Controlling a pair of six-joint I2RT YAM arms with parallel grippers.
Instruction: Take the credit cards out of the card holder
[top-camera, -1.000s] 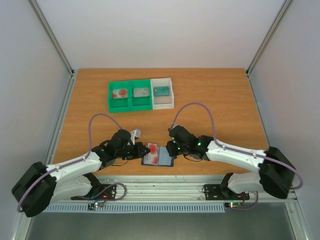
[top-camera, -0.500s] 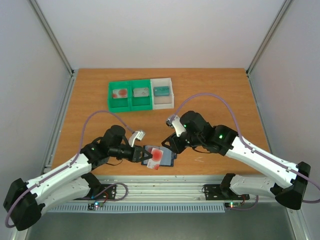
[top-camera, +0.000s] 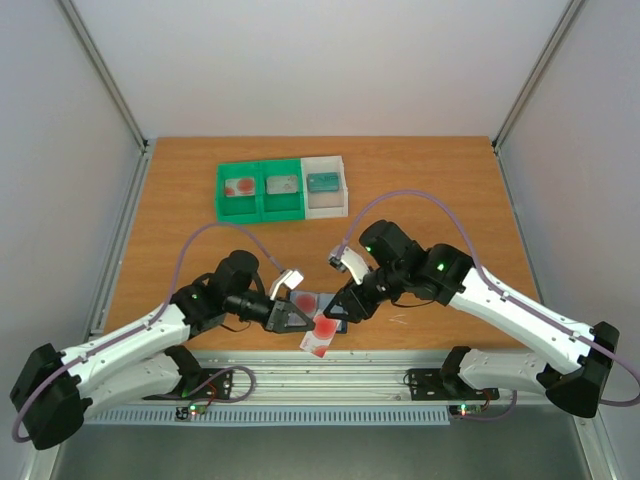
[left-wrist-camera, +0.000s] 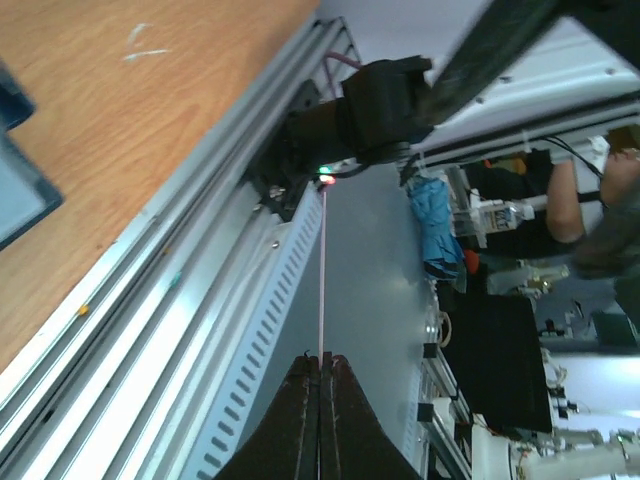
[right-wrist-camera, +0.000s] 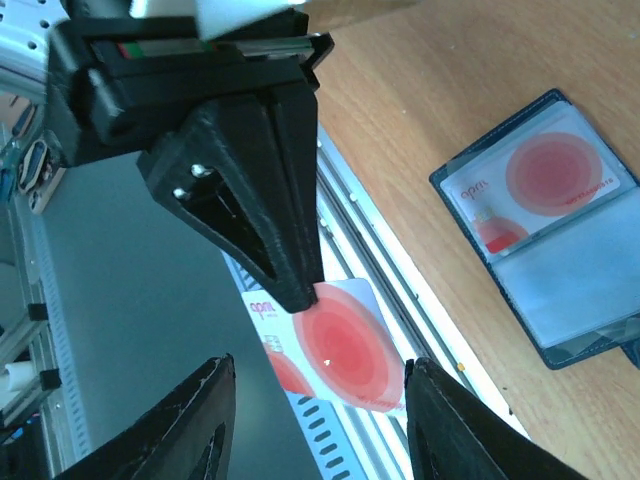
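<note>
Pinches one credit card (right-wrist-camera: 345, 345) by the middle of a long edge in the left gripper (right-wrist-camera: 298, 285), jaws clenched flat on it. Holds it above the bench, close to the near edge and clear of the card holder (right-wrist-camera: 540, 230). Poises the right gripper (right-wrist-camera: 318, 375) just beside that card, jaws released and standing apart, nothing between them. Has the card holder lying open and flat on the bench close to the front edge, with a second credit card (right-wrist-camera: 545, 175) tucked in its left pocket; judged only partly done.

Could drop the held card off the bench and down past the rail, with only one edge gripped and the near edge of the bench so close. Could knock it loose in a handover by closing the right jaws before squaring up to so thin an edge, or bend it by pulling with both grippers at once. Could strike finger against finger, with the two grippers so close together. Could drag the unanchored card holder toward the edge when going back for the second credit card, lacking anything to pin it down.
</note>
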